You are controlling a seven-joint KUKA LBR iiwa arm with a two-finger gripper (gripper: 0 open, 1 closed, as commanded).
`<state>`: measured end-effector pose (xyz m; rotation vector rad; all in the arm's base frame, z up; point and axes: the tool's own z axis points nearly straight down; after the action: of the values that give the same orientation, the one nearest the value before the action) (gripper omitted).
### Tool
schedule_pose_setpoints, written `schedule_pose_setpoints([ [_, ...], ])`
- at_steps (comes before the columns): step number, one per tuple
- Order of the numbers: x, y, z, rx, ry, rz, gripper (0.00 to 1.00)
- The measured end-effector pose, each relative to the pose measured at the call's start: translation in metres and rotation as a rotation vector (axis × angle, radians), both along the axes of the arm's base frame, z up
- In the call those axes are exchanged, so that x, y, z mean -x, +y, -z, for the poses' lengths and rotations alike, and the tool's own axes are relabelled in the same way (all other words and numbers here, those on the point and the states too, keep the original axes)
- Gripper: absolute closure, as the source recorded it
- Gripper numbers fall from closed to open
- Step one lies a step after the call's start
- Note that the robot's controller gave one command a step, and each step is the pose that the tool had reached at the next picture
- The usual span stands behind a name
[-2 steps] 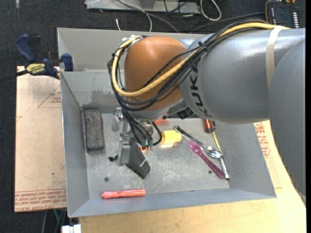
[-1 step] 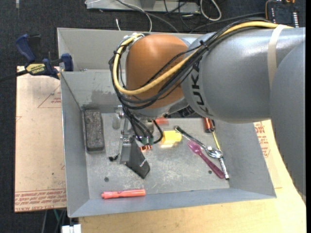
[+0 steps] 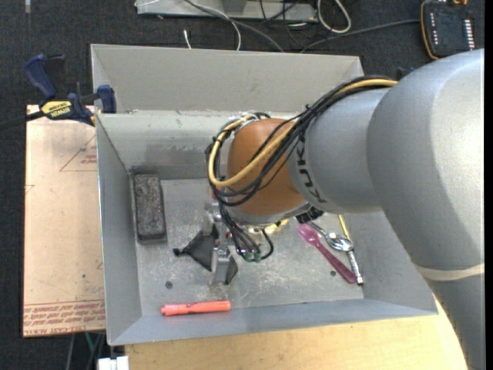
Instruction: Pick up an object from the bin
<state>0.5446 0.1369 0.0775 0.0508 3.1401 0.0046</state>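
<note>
Pincer: the pincer (image 3: 223, 268) is down low in the bin (image 3: 115, 230), near the middle of the floor and a little toward the front wall, hanging under the arm's orange cover (image 3: 258, 172) and its loops of cable. From where I stand I cannot tell whether it is released or clenched, and I see nothing plainly held in it.

Nearest thing: a small black piece (image 3: 196, 249), flat and angular, lies on the floor just beside the pincer on the side of the left wall. Whether the two touch I cannot make out.

How it should handle: by the look of it the black piece is light, thin and stiff, probably plastic. It would likely skid on the bare metal if nudged from the side.

Where to take hold: I would judge across its broader body, the end closest to the pincer, not the narrow tip pointing at the left wall.

Other things: an orange marker (image 3: 196, 308) lies along the front wall. A grey block (image 3: 149, 205) lies along the left wall. A pink spoon (image 3: 327, 254) and a metal spoon (image 3: 344, 247) lie together toward the right wall. All are well apart from the pincer.
</note>
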Motion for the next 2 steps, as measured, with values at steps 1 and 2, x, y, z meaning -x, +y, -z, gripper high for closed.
schedule_pose_setpoints([
  [1, 0.001, -0.004, -0.053, -0.007, -0.015, 0.036, 0.00],
  [2, -0.001, -0.004, 0.016, -0.003, -0.002, 0.011, 0.00],
])
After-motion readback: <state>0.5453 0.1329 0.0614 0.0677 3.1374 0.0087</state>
